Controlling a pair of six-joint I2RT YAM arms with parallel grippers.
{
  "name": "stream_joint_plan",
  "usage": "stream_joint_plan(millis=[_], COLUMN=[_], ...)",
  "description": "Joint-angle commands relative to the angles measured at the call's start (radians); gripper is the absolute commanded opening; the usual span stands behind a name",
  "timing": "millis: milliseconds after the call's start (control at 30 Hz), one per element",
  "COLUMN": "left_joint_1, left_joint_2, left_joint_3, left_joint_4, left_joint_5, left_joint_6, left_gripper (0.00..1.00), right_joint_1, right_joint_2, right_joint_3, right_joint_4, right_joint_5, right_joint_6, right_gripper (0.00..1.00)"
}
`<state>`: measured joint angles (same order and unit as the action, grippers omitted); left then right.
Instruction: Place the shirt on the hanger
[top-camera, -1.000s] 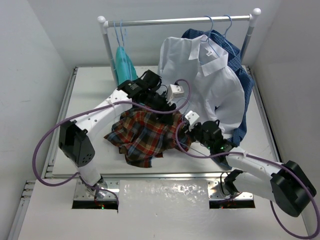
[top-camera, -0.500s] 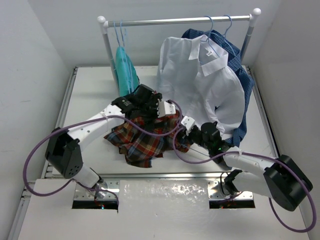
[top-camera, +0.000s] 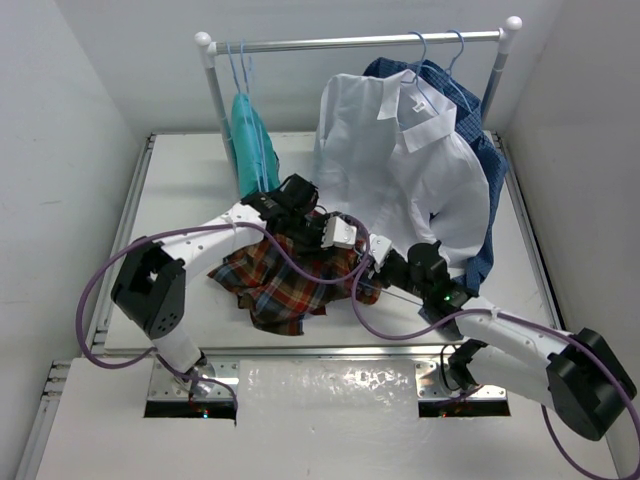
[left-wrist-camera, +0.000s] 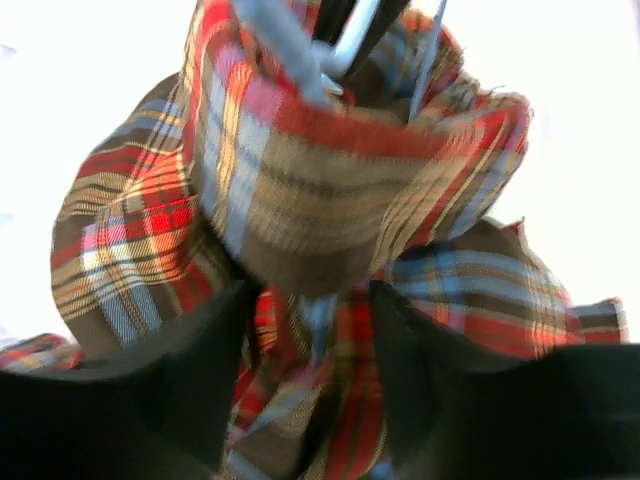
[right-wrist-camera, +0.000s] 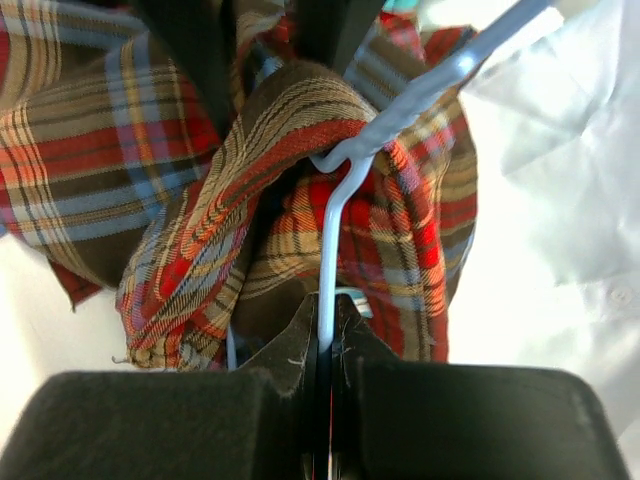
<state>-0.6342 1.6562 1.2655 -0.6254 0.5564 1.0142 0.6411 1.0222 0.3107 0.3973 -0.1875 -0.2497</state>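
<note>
White walls (top-camera: 80, 100) enclose a white table (top-camera: 180, 200) on three sides. At its back stands a clothes rail (top-camera: 330, 43) (metal bar, white posts) carrying a teal garment (top-camera: 250, 135), a white shirt (top-camera: 420, 170) and a blue checked shirt (top-camera: 488, 170).

White table (top-camera: 180, 190): plaid shirt (top-camera: 270, 285) crumpled on it, nr front-centre.

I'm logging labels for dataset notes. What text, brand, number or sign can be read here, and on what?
None: no text can be read in any view.
The plaid shirt, the hanger, the white shirt and the rack show no label or print.
</note>
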Motion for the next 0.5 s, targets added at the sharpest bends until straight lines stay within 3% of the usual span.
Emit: stream_joint_plan(millis=[0, 33, 100, 167, 233, 267, 300, 333, 367, 467], left_joint_1=[-0.005, -0.005, -0.005, -0.007, -0.005, -0.005, -0.002, 0.004, 0.022, 0.069], left_joint_2=[0.001, 0.004, 0.001, -0.012, -0.029, -0.051, -0.064, -0.091, -0.102, -0.141], left_joint_3=[0.077, 0.084, 0.095, 0.092, 0.077, 0.072, 0.066, 0.064, 0.066, 0.077], left_joint_4=[0.006, 0.013, 0.021, 0.001, -0.005, -0.020, -0.025, -0.028, -0.030, 0.002], left_joint_5=[0.103, 0.105, 0.103, 0.096, 0.074, 0.048, 0.033, 0.005, -0.006, -0.065], left_joint_6=[-0.026, -0.079, -0.111, -0.121, -0.144, -0.150, -0.160, -0.196, -0.225, -0.394], left_gripper=[0.33, 0.19, 0.15, 0.00, 0.00, 0.00, 0.00, 0.00, 0.00, 0.00], right_joint_1=[0.002, 0.003, 0.003, 0.002, 0.002, 0.003, 0.002, -0.001, -0.007, -0.099], right_joint_2=[-0.007, 0.004, 0.015, 0.026, 0.032, 0.030, 0.026, 0.019, 0.000, -0.048], right_joint_3=[0.088, 0.097, 0.126, 0.149, 0.165, 0.185, 0.201, 0.220, 0.270, 0.405], right_joint_4=[0.026, 0.025, 0.020, 0.028, 0.032, 0.026, 0.003, -0.030, -0.117, -0.298], right_joint_5=[-0.043, -0.044, -0.044, -0.041, -0.029, 0.009, 0.038, 0.069, 0.118, 0.125], right_joint_6=[-0.023, -0.019, -0.019, -0.016, 0.019, 0.042, 0.058, 0.088, 0.107, 0.231], right_gripper=[0.00, 0.00, 0.00, 0.00, 0.00, 0.05, 0.17, 0.50, 0.62, 0.83])
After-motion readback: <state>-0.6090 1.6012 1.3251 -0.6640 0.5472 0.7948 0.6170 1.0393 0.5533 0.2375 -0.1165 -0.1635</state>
